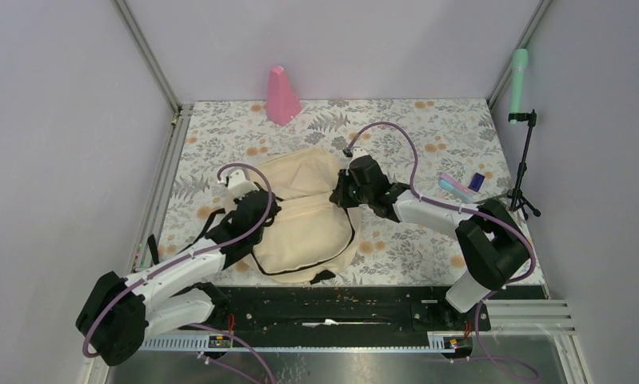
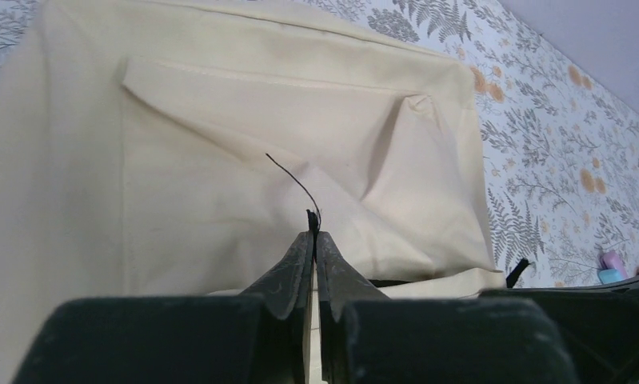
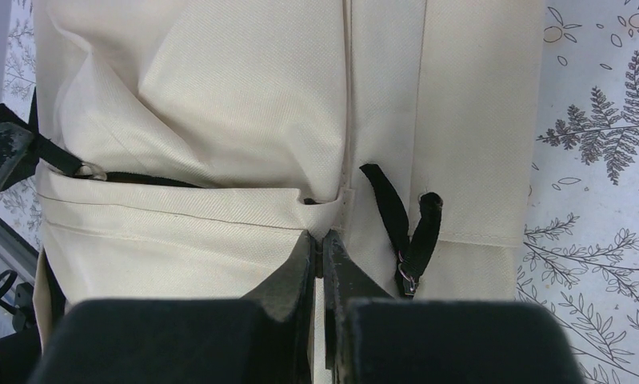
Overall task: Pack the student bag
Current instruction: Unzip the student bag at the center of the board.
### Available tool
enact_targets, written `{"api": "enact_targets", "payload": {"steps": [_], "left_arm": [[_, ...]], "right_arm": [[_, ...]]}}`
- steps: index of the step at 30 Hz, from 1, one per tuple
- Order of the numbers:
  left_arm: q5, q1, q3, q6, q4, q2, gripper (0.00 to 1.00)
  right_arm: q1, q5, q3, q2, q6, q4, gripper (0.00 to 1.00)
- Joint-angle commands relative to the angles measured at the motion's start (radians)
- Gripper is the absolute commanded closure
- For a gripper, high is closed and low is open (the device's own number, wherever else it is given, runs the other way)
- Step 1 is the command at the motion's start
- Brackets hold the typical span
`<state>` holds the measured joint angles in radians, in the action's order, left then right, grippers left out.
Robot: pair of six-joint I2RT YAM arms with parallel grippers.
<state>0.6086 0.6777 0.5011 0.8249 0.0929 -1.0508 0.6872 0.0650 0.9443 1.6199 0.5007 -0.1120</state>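
Top external: arms inward; L end effector (image 1: 273, 210), R end effector (image 1: 337, 197) pinch student bag (image 1: 306, 234).

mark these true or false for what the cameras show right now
1. The student bag lies on the flowered table between the two arms. True.
2. The pink cone stands on top of the bag. False: it stands on the table beyond the bag, apart from it.
3. The left gripper is wide open above the bag. False: it is shut, its tips at the bag's fabric.
4. The right gripper is shut at a cream fold of the bag. True.
5. The small pink and blue item lies to the left of the bag. False: it lies to its right, near the right arm.
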Motion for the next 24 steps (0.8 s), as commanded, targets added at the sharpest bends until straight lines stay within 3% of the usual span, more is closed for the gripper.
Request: {"api": "enact_targets", "payload": {"steps": [1, 24], "left_arm": [[0.078, -0.030, -0.018, 0.011, -0.013, 0.069, 1.00], [0.029, -0.106, -0.139, 0.038, -0.150, 0.270, 1.00]], "right_arm": [[-0.011, -0.094, -0.016, -0.043, -0.033, 0.064, 1.00], [-0.012, -0.106, -0.017, -0.068, -0.038, 0.078, 1.00]]}}
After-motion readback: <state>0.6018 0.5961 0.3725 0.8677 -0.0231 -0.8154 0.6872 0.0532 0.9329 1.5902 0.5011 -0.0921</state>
